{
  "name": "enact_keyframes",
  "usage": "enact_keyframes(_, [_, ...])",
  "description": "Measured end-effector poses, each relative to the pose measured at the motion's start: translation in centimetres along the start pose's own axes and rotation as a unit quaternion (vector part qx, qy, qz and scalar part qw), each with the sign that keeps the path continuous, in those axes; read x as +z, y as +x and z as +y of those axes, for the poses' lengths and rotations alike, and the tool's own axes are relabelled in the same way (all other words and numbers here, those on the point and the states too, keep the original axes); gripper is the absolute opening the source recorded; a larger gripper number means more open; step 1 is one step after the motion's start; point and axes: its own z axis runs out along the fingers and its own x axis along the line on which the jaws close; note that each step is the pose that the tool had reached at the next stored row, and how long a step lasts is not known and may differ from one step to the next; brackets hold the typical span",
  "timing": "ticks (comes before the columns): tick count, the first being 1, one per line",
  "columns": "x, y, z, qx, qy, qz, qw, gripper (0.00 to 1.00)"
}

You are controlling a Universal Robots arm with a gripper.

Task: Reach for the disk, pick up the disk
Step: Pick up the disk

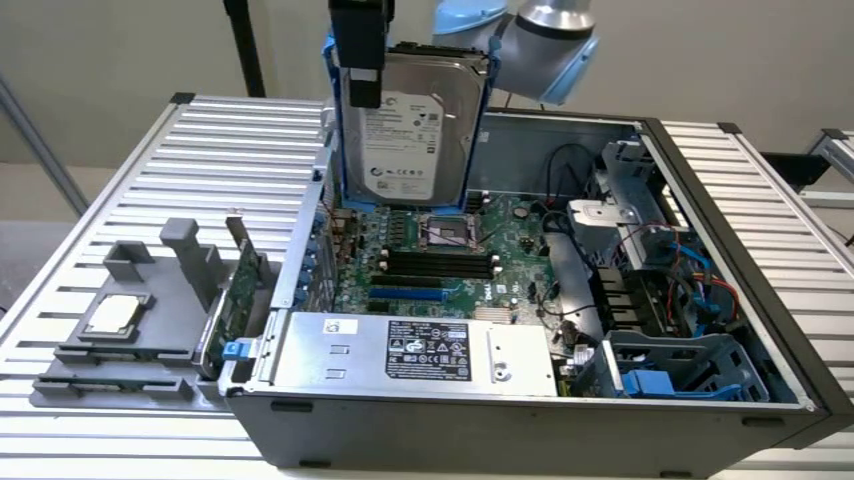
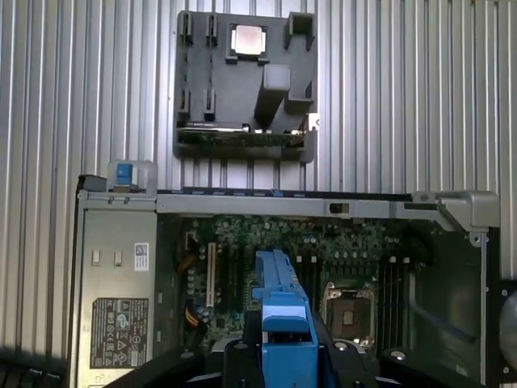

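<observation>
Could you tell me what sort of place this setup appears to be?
Probably a robotics lab bench for computer disassembly work. An open desktop PC case sits on a ribbed aluminium table, a grey fixture beside it holds a CPU chip, and the gripper holds the disk above the motherboard.

We saw a ribbed metal table filling the frame. An open grey computer case lay on it, centre to lower right. At lower left a grey plastic fixture tray sat directly on the ribs, just beside the case.
</observation>
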Motion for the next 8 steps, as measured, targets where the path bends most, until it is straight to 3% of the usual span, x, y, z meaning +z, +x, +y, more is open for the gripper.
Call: enact_keyframes(8, [-0.19,1.2,-2.92,0.0,-0.0031,-0.0002,1.0,0.33])
